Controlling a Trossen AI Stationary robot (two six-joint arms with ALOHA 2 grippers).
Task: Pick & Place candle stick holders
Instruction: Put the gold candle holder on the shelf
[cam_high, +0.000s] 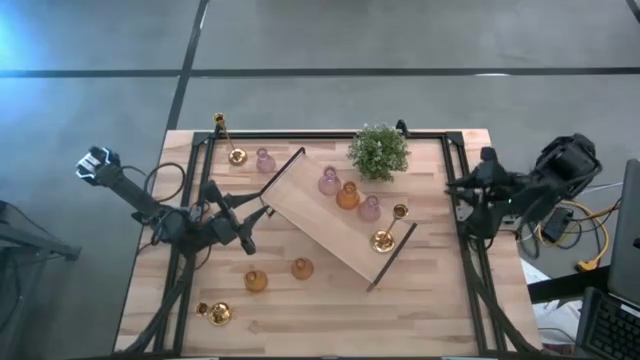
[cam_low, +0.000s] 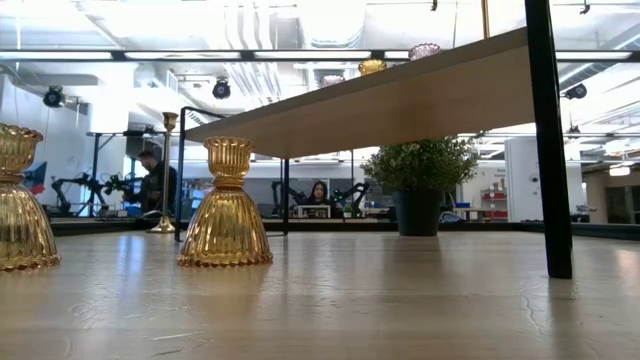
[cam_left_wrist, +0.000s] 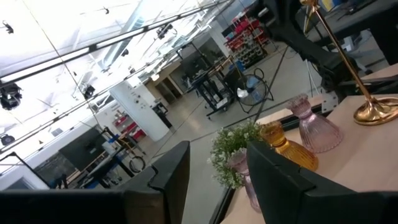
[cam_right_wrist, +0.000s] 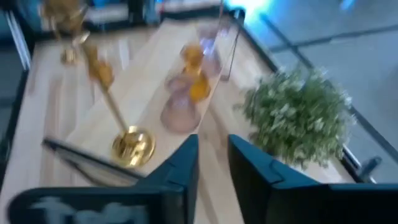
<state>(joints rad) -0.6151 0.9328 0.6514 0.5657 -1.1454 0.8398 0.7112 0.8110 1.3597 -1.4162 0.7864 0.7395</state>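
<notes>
1. Your left gripper (cam_high: 255, 213) sits at the left end of the long wooden tray (cam_high: 310, 225). Its fingers (cam_left_wrist: 174, 171) are spread, and nothing shows between them.
2. Your right gripper (cam_high: 468, 202) hangs over the table's right edge, just right of the tray. Its fingers (cam_right_wrist: 186, 165) are drawn near each other with a narrow gap, pinching nothing.
3. The tray lies on a diagonal, from far left to near right. In the low view it stands raised above the table top.
4. On the tray, three glass holders run in a row along its length: a pink one (cam_high: 329, 181), an amber one (cam_high: 347, 195) and another pink one (cam_high: 369, 208). All are upright, cups up.
5. The tall-stemmed gold holder (cam_high: 384, 239) stands at the tray's right end, round base down and stem upright.
6. Off the tray, at the far left corner, you have a second tall gold holder (cam_high: 236, 156), its long axis vertical, with a pink holder (cam_high: 264, 160) just right of it.
7. Near the front, two amber holders (cam_high: 256, 281) (cam_high: 302, 267) stand upright on the table, apart from each other.
8. A gold holder (cam_high: 216, 313) is at the near left corner; I cannot tell which way it points.
9. The potted plant (cam_high: 379, 151) stands at the far edge, beside the tray.
</notes>
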